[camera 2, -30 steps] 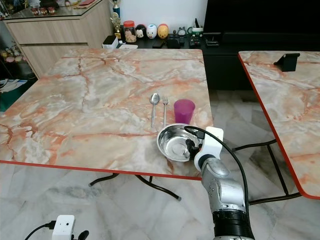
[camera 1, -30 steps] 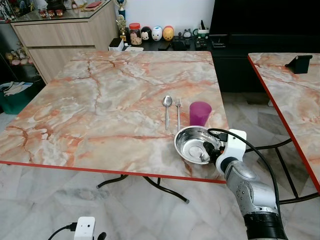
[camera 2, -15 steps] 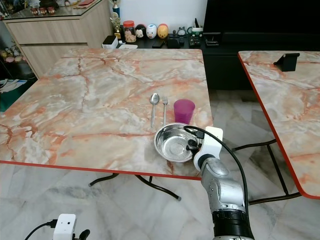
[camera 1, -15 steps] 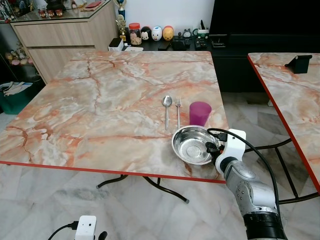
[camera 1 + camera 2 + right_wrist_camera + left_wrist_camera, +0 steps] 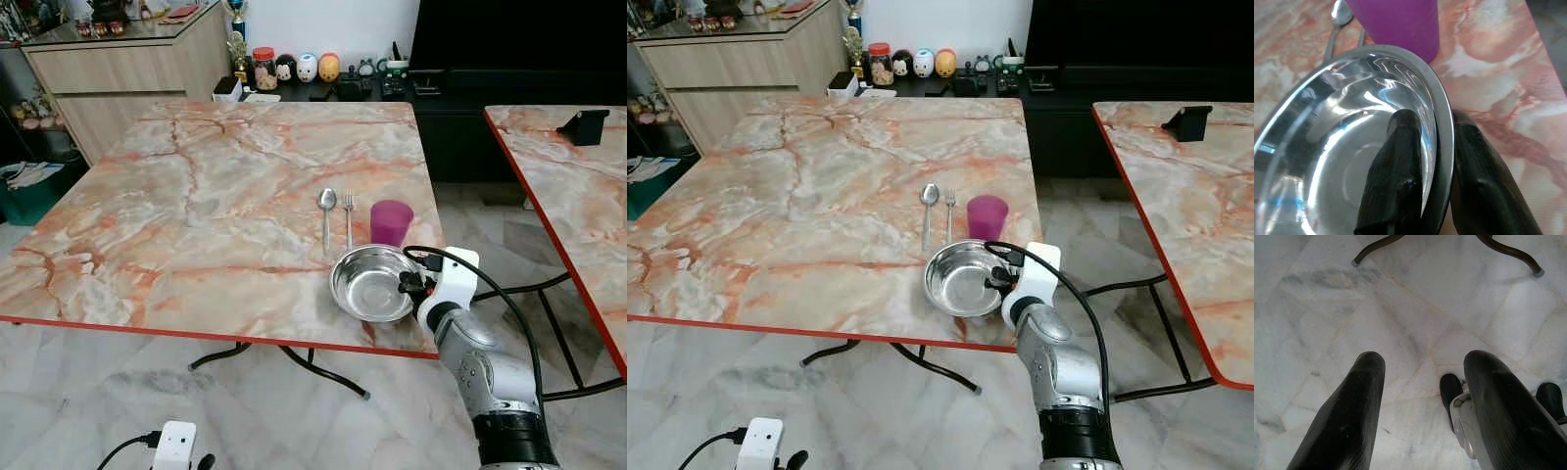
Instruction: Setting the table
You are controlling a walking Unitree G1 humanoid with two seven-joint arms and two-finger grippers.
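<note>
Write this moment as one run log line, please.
right end effector: shut on steel bowl rim | bowl: on marble table, before purple cup, beside fork and spoon | left end effector: open, idle above floor

A marble-patterned table (image 5: 196,206) with a red edge stands on a pale marble floor (image 5: 118,392). A second table (image 5: 578,186) like it stands to the right. Behind are a wooden sideboard (image 5: 118,73), a low black cabinet (image 5: 509,98) and a white wall (image 5: 323,24).

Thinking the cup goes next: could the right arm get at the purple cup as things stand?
Probably not yet: the right gripper is shut on the steel bowl's rim. The purple cup stands just beyond the bowl, with nothing between.
</note>
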